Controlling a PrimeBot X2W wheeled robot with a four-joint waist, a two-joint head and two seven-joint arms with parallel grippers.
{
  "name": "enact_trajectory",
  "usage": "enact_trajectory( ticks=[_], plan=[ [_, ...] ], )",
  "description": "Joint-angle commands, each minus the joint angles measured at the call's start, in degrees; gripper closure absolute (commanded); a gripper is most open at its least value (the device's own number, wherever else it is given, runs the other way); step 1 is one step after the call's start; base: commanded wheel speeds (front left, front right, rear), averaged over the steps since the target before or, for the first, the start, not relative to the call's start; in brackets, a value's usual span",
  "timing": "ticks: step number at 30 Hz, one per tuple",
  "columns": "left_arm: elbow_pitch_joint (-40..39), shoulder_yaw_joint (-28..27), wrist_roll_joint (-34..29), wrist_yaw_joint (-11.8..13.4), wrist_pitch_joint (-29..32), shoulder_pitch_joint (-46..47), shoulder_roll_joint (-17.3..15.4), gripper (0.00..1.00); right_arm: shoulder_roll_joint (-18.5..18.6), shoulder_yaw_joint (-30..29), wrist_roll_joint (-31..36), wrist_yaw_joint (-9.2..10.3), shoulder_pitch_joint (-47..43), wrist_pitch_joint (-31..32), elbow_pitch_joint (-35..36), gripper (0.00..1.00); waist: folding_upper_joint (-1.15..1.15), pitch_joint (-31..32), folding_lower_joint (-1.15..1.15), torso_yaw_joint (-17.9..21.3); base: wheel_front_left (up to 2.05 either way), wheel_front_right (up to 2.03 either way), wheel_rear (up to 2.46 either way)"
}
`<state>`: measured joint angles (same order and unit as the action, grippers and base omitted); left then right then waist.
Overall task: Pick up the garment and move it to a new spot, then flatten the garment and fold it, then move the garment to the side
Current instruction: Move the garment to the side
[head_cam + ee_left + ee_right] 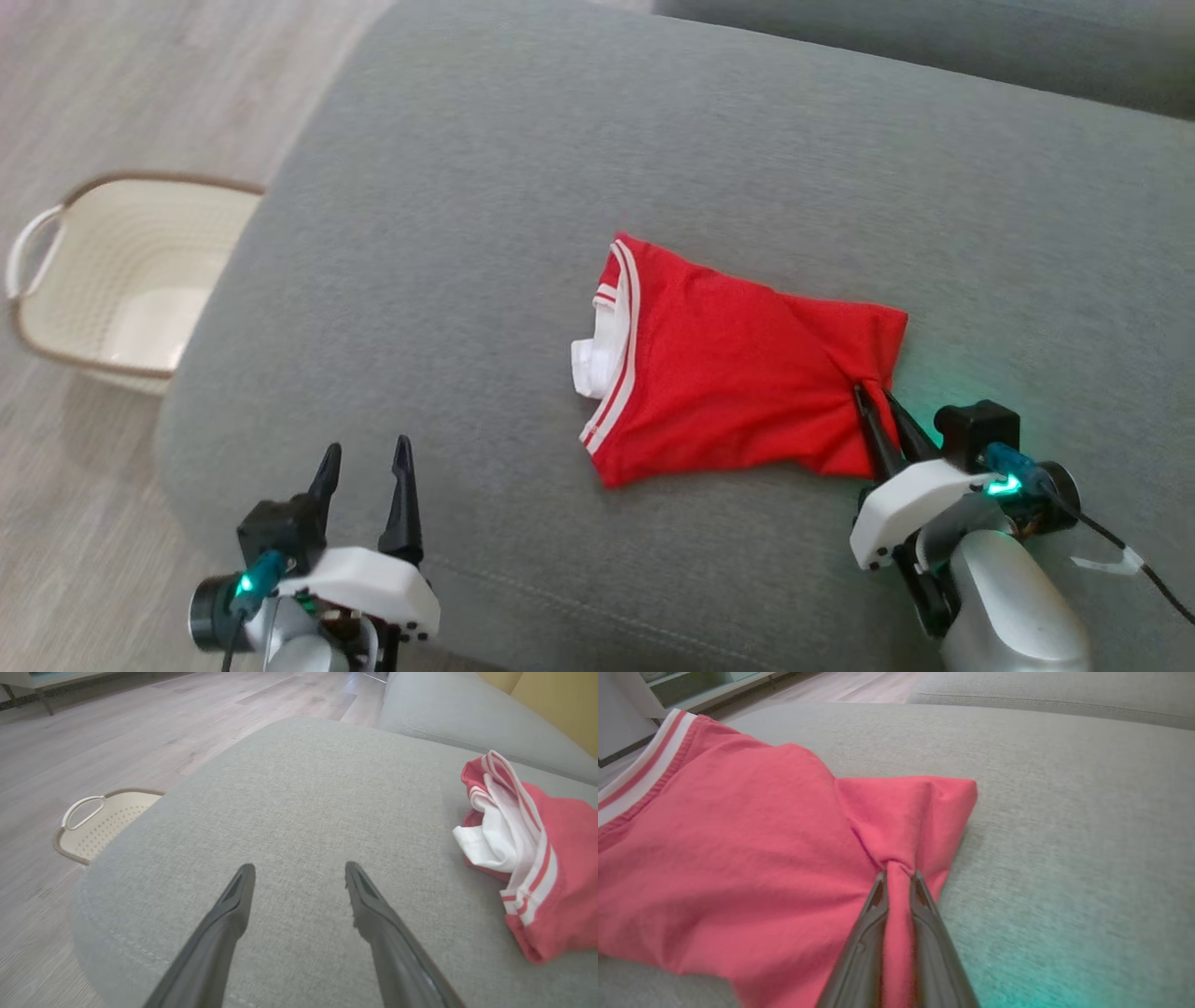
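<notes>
Right tool (873,393) nips garment (728,373) by its edge

Its jaws are clamped on a puckered fold of red cloth, which spreads ahead and to the left of that tool across the sofa cushion (560,187); this looks like a grip for dragging it elsewhere. The left tool (367,446) hangs open over bare cushion, with the garment off to its right and a basket (131,271) to its left. No brand or writing can be read

A grey sofa cushion (747,140) is carrying the load, spreading across most of the head view. A red garment (728,373) with white-striped trim is lying loosely folded directly on it, just off the middle toward four o'clock, its white-lined opening facing nine o'clock. The wood-look floor (140,75) is lying at nine o'clock, bearing a cream basket (93,261) just beside the cushion's edge.
</notes>
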<state>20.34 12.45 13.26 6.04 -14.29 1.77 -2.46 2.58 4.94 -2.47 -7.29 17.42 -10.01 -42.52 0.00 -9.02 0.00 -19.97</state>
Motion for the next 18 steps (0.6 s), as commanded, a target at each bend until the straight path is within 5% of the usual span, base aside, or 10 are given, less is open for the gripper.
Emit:
enact_trajectory(
  ticks=[1,18],
  plan=[
    [-2.05,-1.67,0.12,-0.10,-0.71,2.84,-0.42,0.00,0.30,0.42,-0.01,-0.20,1.00,-0.14,0.50,1.00,0.00,-0.01,0.00,2.18,0.00,0.00,0.00],
    [-1.77,0.32,-1.75,-1.88,-0.71,6.49,-0.42,0.00,0.30,3.08,-4.47,-0.20,1.37,-2.69,2.70,1.00,0.00,0.56,0.00,29.60,0.00,0.00,0.00]
  ],
)
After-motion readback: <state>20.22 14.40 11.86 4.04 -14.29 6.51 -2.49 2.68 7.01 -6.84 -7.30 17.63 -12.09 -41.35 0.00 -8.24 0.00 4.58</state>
